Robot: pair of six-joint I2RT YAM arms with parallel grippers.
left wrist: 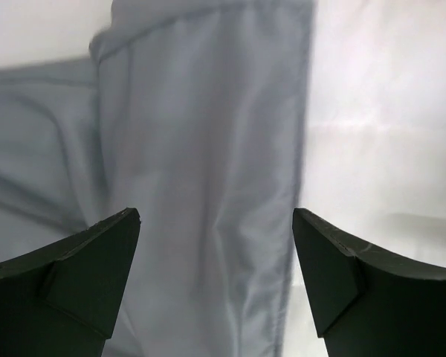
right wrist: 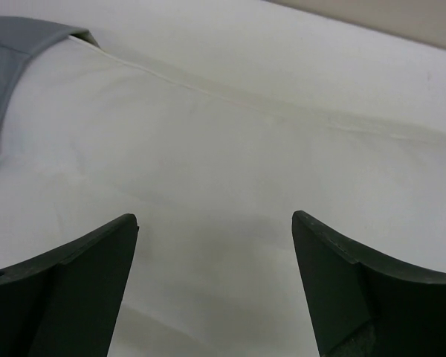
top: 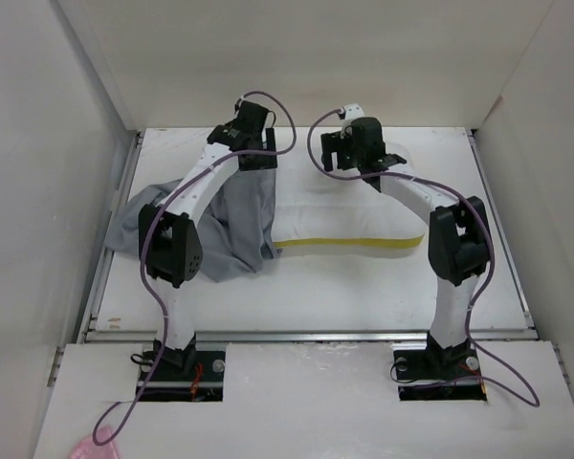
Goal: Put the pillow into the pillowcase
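Note:
The white pillow [top: 335, 215] with a yellow band along its near edge lies across the table's middle, its left end inside the grey pillowcase [top: 237, 225], which spreads to the left. My left gripper [top: 253, 153] is open over the far part of the pillowcase; in the left wrist view the grey cloth [left wrist: 208, 171] and its hem fill the space between the open fingers [left wrist: 216, 223]. My right gripper [top: 349, 153] is open above the pillow's far edge; in the right wrist view the white pillow [right wrist: 230, 178] lies below the open fingers [right wrist: 214, 223], with the pillowcase [right wrist: 7, 52] at the upper left.
White walls close in the table [top: 364, 296] on the left, right and back. A metal rail [top: 306, 335] runs along the near edge in front of the arm bases.

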